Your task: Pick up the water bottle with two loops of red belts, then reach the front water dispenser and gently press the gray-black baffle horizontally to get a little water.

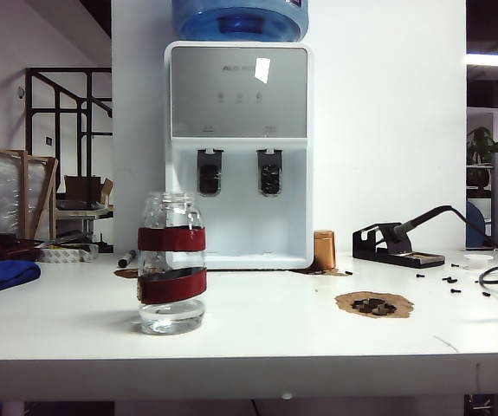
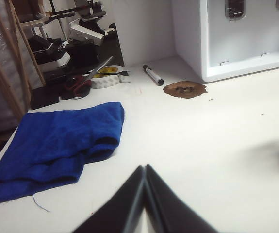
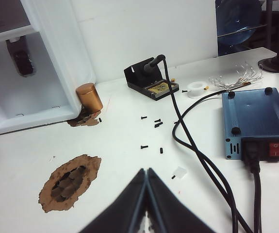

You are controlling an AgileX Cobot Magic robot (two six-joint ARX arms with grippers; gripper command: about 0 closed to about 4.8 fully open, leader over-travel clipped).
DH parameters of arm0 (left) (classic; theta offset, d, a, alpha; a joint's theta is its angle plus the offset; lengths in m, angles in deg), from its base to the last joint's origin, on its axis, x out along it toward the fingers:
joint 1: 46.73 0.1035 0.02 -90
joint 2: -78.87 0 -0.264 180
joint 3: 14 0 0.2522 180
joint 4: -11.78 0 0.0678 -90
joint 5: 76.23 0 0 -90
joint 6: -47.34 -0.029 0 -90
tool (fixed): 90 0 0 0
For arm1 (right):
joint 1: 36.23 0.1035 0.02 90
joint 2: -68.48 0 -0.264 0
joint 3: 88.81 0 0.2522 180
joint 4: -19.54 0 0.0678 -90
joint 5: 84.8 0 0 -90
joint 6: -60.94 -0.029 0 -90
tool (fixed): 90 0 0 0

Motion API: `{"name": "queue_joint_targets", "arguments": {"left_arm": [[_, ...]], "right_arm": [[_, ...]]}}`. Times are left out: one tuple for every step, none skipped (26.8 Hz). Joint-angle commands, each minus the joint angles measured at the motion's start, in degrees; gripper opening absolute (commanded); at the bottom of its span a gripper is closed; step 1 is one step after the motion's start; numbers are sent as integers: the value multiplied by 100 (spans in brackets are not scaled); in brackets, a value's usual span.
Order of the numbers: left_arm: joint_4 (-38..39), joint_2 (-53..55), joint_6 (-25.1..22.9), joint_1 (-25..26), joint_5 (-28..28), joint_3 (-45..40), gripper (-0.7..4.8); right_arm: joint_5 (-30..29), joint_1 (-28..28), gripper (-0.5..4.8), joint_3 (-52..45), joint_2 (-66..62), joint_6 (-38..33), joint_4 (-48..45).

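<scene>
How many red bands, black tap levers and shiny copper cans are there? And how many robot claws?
Red bands on the water bottle: 2
Black tap levers on the water dispenser: 2
Copper cans: 1
Claws, left claw and right claw, both shut: 2
Total: 7

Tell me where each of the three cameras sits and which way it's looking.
Exterior: low at the table's near edge, facing the water bottle and water dispenser; no arm shows.
Left wrist: above the shut left gripper, facing a blue cloth and the dispenser's base.
Right wrist: above the shut right gripper, facing a soldering stand.
All three share the dispenser.
</scene>
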Motion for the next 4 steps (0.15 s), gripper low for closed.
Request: {"name": "queue_joint_targets", "arguments": {"left_arm": [[-7, -7, 17, 0, 22, -7, -4], [-7, -7, 17, 0, 22, -7, -4], [-7, -7, 15, 0, 22, -7, -4], [-7, -7, 17, 0, 22, -7, -4]], "right_arm": [[0, -17, -2, -20, 0, -24, -68], [0, -17, -2, -20, 0, -24, -68], [0, -17, -2, -20, 0, -24, -68], [0, -17, -2, -20, 0, -24, -68]]}}
